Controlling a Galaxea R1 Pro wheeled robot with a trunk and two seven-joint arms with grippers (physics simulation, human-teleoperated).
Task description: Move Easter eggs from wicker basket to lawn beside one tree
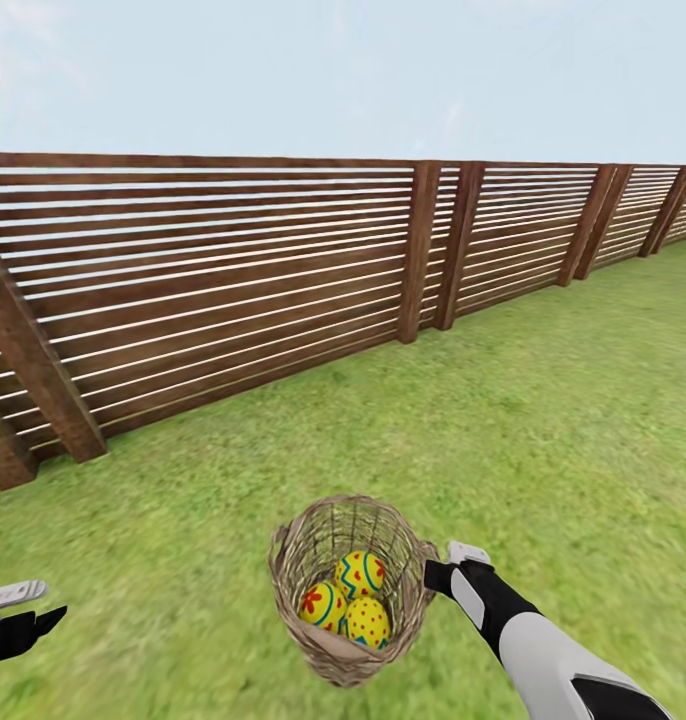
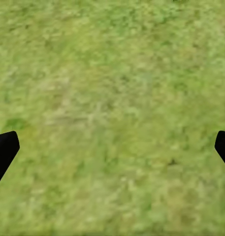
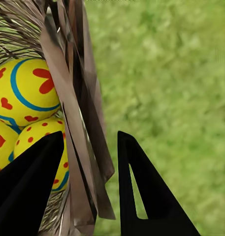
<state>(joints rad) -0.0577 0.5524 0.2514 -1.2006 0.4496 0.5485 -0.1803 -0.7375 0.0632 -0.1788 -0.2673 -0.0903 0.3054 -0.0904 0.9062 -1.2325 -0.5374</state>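
Fence (image 1: 233, 290) far; lawn (image 1: 543, 420) wide. Basket (image 1: 349, 590) near, centre, three eggs (image 1: 346, 598) inside. Right gripper (image 3: 90, 162) astride basket wall, seemingly pinching it; tilt could spill eggs. Left gripper (image 2: 112, 147) spread over grass.

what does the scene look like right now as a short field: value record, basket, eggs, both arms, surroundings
basket: tan woven wicker basket, held above the lawn
eggs: three yellow eggs painted with blue lines and red marks, all inside the basket
right gripper: jaws straddle the basket's wall, one inside by the eggs, one outside; they hold it up
left gripper: jaws wide apart over bare grass, holding nothing
surroundings: brown slatted wooden fence behind the basket
task state: no egg removed yet
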